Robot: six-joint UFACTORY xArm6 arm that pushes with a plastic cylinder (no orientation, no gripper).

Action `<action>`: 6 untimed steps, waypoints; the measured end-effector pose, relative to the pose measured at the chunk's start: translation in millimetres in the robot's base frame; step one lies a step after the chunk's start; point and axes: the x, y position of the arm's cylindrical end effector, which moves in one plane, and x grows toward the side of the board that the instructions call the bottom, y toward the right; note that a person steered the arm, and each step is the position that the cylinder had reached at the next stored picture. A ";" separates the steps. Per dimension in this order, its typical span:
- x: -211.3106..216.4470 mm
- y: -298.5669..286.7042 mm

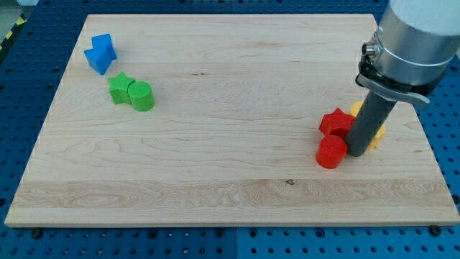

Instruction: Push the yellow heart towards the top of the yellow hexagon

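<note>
A pale wooden bench [215, 144] lies on blue pegboard [21, 86]. My tip [356, 154] has no jaws to open or close; it stands just right of the red cylinder [330, 152], hiding most of a yellow block [357, 108], shape unclear.

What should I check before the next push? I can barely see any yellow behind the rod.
1. My tip in view: ok, on the board at the view's right.
2. Tip against the cluster: ok, it sits right beside the red cylinder and red star.
3. Yellow heart identified: cannot tell; only yellow slivers show behind the rod.
4. Yellow hexagon located: cannot tell, for the same reason.
5. Red blocks clear of the push path: not ok, both crowd the tip.
6. Far blocks out of the way: ok; blue block, green star and green cylinder lie at upper left.
</note>
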 end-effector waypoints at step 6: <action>16.2 42.3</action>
